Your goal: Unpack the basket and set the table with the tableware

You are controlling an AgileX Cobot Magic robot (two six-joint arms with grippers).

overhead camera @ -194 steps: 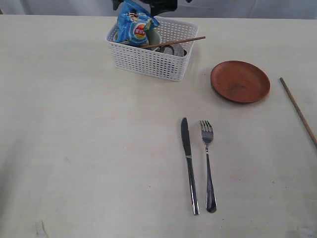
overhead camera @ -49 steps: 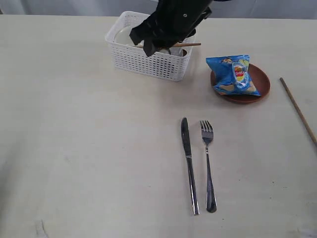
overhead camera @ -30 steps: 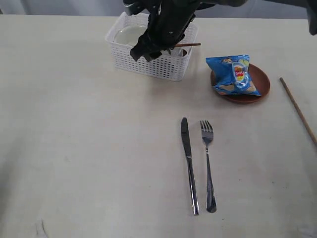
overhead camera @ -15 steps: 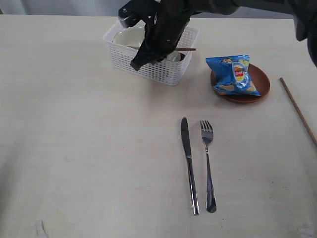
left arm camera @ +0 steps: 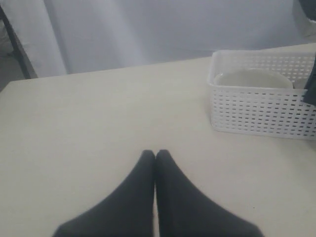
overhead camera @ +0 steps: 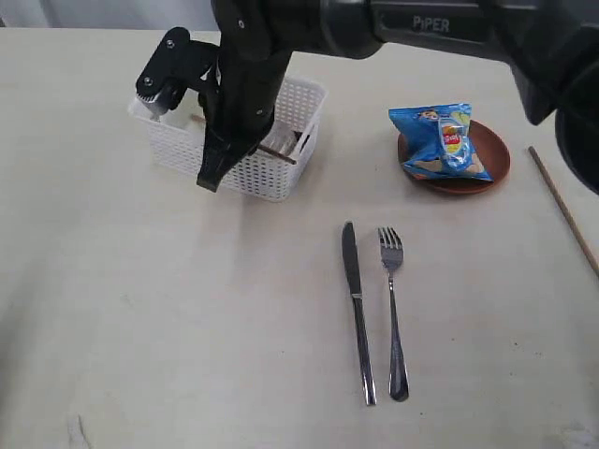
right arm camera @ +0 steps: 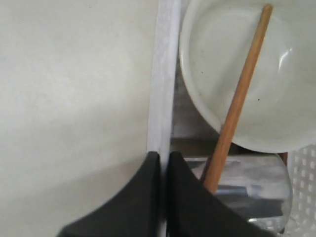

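Note:
My right gripper (right arm camera: 161,154) is shut on the rim of the white lattice basket (right arm camera: 162,74), one finger inside the wall and one outside. In the exterior view that gripper (overhead camera: 211,176) reaches across to the basket (overhead camera: 281,178) at the back left of centre. Inside the basket lie a pale bowl (right arm camera: 256,74), a brown wooden handle (right arm camera: 237,103) across it, and a steel cup (right arm camera: 247,190). A knife (overhead camera: 356,299) and fork (overhead camera: 393,309) lie side by side on the table (overhead camera: 140,309). My left gripper (left arm camera: 155,152) is shut and empty, apart from the basket (left arm camera: 261,111).
A brown plate (overhead camera: 493,159) at the right carries a blue snack bag (overhead camera: 440,140). One wooden chopstick (overhead camera: 562,206) lies near the right edge. The right arm (overhead camera: 374,23) spans the back of the table.
The right gripper has shut on the basket's rim. The basket has slid left and a little toward the front with it. The left gripper has stayed shut.

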